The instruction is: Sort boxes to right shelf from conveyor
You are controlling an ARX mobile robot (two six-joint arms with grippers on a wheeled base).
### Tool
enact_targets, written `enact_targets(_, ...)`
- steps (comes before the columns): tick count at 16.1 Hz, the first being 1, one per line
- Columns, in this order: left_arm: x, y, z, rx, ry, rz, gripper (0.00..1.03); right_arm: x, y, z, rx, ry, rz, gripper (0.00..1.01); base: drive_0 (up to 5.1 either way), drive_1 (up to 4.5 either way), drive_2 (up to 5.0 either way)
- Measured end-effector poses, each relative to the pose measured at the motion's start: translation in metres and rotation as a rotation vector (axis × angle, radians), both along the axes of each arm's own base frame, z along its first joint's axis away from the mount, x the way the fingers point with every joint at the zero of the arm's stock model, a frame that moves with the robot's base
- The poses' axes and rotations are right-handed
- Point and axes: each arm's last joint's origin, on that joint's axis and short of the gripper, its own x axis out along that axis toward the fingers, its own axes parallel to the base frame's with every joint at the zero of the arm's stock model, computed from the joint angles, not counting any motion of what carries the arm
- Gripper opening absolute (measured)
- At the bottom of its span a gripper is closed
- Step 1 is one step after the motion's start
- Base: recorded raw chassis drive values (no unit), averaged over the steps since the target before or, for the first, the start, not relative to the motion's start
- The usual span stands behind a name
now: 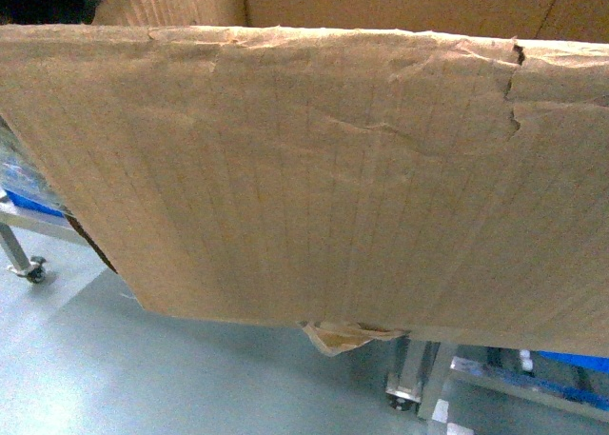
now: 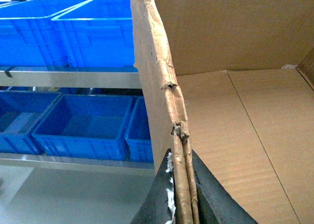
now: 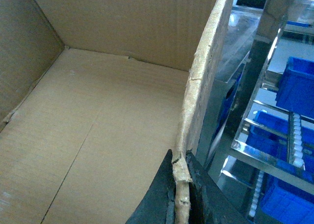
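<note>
My head view was almost wholly blocked by the creased near side of the cardboard box [image 1: 314, 178], which ran off the frame on both sides. The conveyor was not in sight, and only a bit of my left arm showed there. Under the box only a tan tape scrap [image 1: 344, 335], the grey floor [image 1: 143, 368], blue bins and bits of steel frame with casters peeked out.

My left gripper [image 2: 182, 194] was cut off at the bottom edge, but its 2 dark fingers [image 2: 159, 197] were clamped on the ragged top edge of the box's left wall. My right gripper [image 3: 180, 194] pinched the torn right wall the same way, 1 finger inside and 1 outside.

The box hung between my grippers, its inside bare. The steel shelf [image 3: 267, 155] with white rollers stood just beside its right wall, and blue bins [image 2: 81, 123] sat on racks past its left.
</note>
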Motion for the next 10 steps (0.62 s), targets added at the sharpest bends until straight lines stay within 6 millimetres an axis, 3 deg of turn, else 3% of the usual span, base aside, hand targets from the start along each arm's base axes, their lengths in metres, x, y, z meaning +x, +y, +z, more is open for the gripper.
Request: enact_targets(10,0.0000,0.0000,0.0000,0.000,0.000,0.000,0.03,-0.0001,0.0000,0.0001,0.000,0.000,0.000,0.03,-1.4,-1.37,-1.4)
